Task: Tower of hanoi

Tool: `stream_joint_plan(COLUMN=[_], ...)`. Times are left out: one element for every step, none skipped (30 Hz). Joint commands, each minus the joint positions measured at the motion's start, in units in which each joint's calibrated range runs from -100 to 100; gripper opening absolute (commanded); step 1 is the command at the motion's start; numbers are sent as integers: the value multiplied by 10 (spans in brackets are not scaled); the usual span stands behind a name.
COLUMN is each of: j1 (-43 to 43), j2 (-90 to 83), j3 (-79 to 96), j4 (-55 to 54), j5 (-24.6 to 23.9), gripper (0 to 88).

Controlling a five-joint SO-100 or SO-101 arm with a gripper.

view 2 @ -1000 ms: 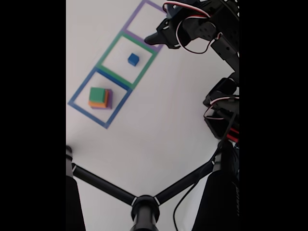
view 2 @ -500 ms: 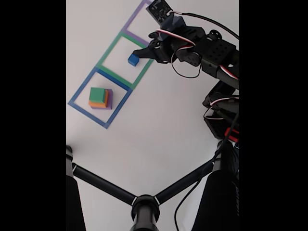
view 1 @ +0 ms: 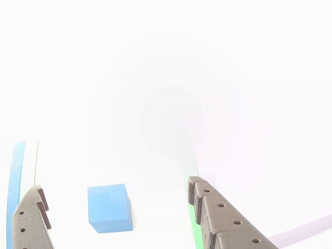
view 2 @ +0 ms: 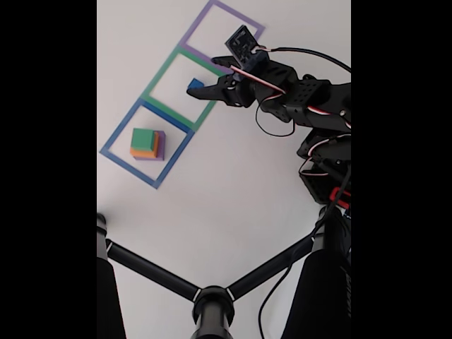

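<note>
A small blue cube (view 2: 193, 84) lies inside the green taped square (view 2: 159, 74). My gripper (view 2: 210, 76) hangs low at the cube's right side, open. In the other view the blue cube (view 1: 109, 207) rests on the white table between my two spread fingers, the gripper (view 1: 114, 185) open and neither finger touching it. A stack of green, orange and purple blocks (view 2: 147, 144) sits in the blue taped square (view 2: 113, 147). The purple taped square (view 2: 212, 7) at the top holds nothing.
A black tripod (view 2: 212, 304) spreads its legs across the near part of the table. The arm's base and cables (view 2: 325, 169) stand at the right. Open white tabletop lies between the squares and the tripod.
The arm has swung down and left from over the purple square. The gripper has dropped to the blue cube and now partly hides it in the fixed view.
</note>
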Motion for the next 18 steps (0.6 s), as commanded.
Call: stream_joint_plan(j1=[-2, -2, -2, -3, -5, -7, -8, -9, -10, -12, -14, -16, -20, -23, -26, -29, -31, -33], j2=[58, 76, 96, 113, 132, 147, 164, 178, 191, 204, 216, 229, 243, 254, 268, 279, 292, 301], j3=[-1, -2, -3, -5, -7, -9, -9, -10, -12, -14, -14, -16, -18, -20, -25, -29, -35, -39], j4=[-97, -115, -135, -151, -168, -185, -200, -212, -224, -234, -245, -256, -267, -275, -283, -290, -298, -304], j5=[6, 6, 6, 6, 6, 6, 6, 6, 6, 6, 6, 6, 6, 6, 6, 6, 6, 6], gripper=[315, 315, 313, 312, 311, 310, 309, 308, 306, 304, 301, 300, 298, 295, 293, 290, 288, 286])
